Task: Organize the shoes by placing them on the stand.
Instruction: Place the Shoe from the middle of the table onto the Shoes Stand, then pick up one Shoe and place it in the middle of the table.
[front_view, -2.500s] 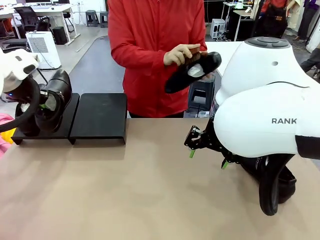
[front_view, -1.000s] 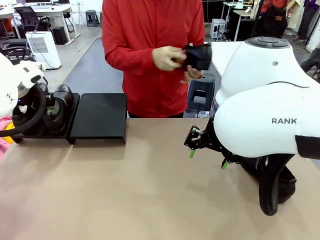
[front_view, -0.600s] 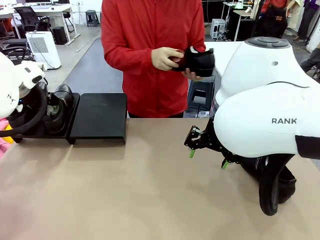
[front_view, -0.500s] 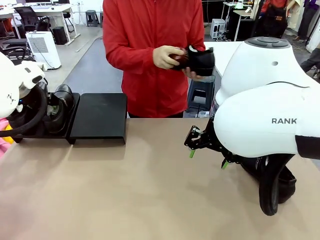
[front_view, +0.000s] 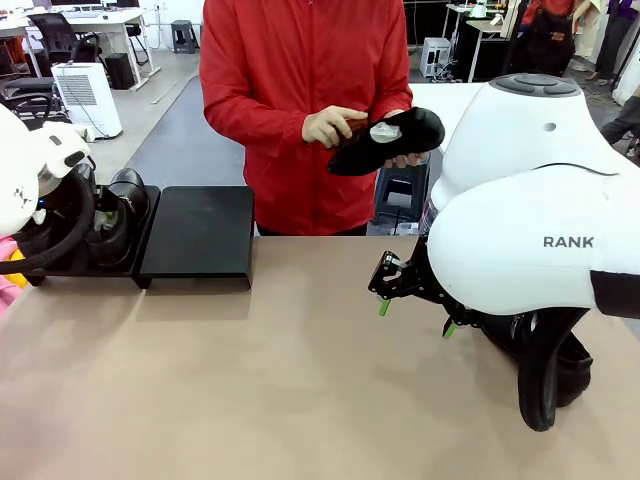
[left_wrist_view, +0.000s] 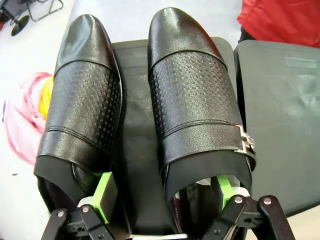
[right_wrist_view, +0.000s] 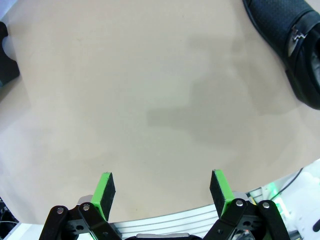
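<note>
Table (front_view: 250, 390): tan, matte, bare across the middle, faint shadows only.

Left platform (left_wrist_view: 136, 150), far left corner of the table: carries two shoes side by side, toes away from the robot. Plain shoe (left_wrist_view: 82, 100) on the outer side, buckled shoe (left_wrist_view: 195, 100) on the inner side, narrow strip of black top between them.

Right platform (front_view: 198, 232): just beside the left one, top free.

Left gripper (left_wrist_view: 165, 195): hangs low over the heels, jaws spread wide, pinching nothing. One green pad in the buckled shoe's opening, the other at the plain shoe's heel edge.

Right gripper (right_wrist_view: 162, 186): hovers over bare table near the right arm's base, jaws spread wide, nothing between the pads.

Third shoe (right_wrist_view: 292, 47): flat on the table by the right arm, buckle up.

Fourth shoe (front_view: 388, 141): off the table, at chest height in the person's hand (front_view: 330, 125), red sleeves, white stuffing visible.

Room: grey floor (front_view: 190, 130), white air unit (front_view: 85, 95), desks and office chairs at the back, stool (front_view: 400, 190) behind the person. Pink cloth (left_wrist_view: 20, 125) below the table's left edge.
</note>
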